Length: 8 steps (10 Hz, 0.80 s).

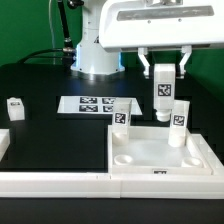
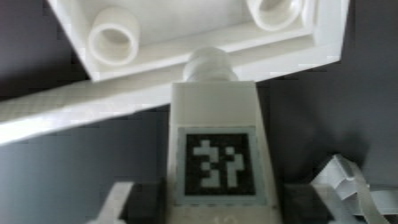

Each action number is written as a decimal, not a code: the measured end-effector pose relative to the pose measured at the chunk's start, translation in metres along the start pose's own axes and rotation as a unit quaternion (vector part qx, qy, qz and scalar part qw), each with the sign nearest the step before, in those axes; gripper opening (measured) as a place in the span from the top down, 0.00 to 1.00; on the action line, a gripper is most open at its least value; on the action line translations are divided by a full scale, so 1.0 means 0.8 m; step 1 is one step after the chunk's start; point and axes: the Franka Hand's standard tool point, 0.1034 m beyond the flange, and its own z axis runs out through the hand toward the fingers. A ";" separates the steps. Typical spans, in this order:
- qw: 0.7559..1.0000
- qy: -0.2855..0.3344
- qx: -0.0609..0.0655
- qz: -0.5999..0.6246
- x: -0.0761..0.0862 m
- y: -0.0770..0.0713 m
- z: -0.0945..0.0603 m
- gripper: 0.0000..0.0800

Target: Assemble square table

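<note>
The white square tabletop (image 1: 150, 152) lies tray-side up near the table's front, toward the exterior view's right. Two tagged white legs stand in its far corners, one (image 1: 121, 120) on the exterior view's left and one (image 1: 179, 126) on the right. My gripper (image 1: 165, 72) hangs above the tabletop's far edge, shut on a third leg (image 1: 163, 95) that is upright and clear of the tray. In the wrist view this held leg (image 2: 217, 140) points at the tabletop's rim (image 2: 196, 55) between two round sockets (image 2: 112, 40), with my gripper (image 2: 214, 205) closed around it.
Another loose leg (image 1: 15, 108) lies on its side far to the exterior view's left. The marker board (image 1: 97, 104) lies behind the tabletop. Long white rails (image 1: 60, 180) border the front and left. The robot's base (image 1: 97, 55) stands at the back.
</note>
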 end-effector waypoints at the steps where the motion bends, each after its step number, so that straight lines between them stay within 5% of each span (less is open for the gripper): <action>1: 0.998 0.002 -0.016 -0.054 0.000 0.002 0.013 0.64; 2: 0.997 0.011 -0.031 -0.074 0.010 0.019 0.020 0.64; 3: 0.996 0.020 -0.033 -0.081 0.007 0.018 0.027 0.64; 8: 0.997 0.021 -0.025 -0.074 0.004 0.005 0.027 0.64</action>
